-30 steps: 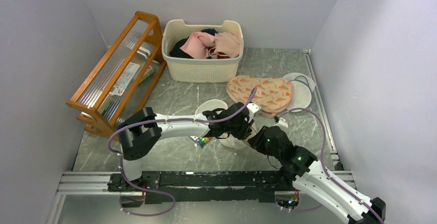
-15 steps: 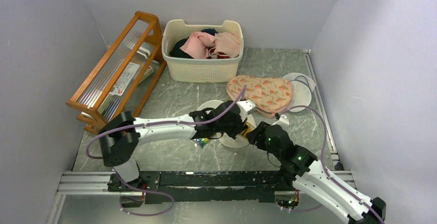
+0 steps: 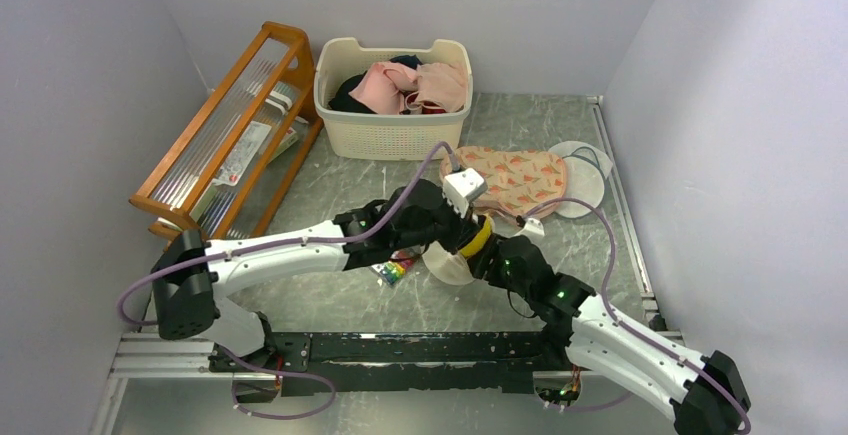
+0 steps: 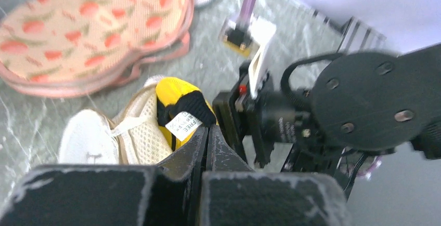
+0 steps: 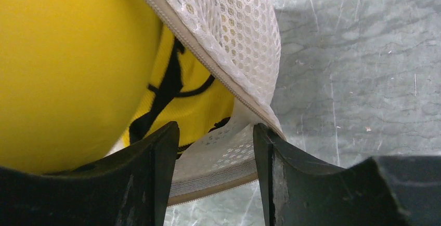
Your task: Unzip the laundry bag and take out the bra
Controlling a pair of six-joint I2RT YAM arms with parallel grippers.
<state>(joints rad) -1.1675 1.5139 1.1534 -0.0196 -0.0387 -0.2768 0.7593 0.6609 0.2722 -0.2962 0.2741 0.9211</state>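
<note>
Cream-beige round mesh laundry bag (image 3: pixel 449 267) shown unzipped at centre of grey marble surface (image 3: pixel 330 195). Yellow black-trimmed bra (image 4: pixel 176 95) partly drawn out, pinched by closed left fingers (image 4: pixel 188 153). Right fingers (image 5: pixel 156 174) parted astride bag rim. Full removal outstanding.

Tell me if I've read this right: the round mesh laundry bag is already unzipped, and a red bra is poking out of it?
Nearly right, but the colour is wrong. The bra is yellow with black trim, not red. The left wrist view shows it plainly, poking out of the unzipped laundry bag, just as you said.
</note>
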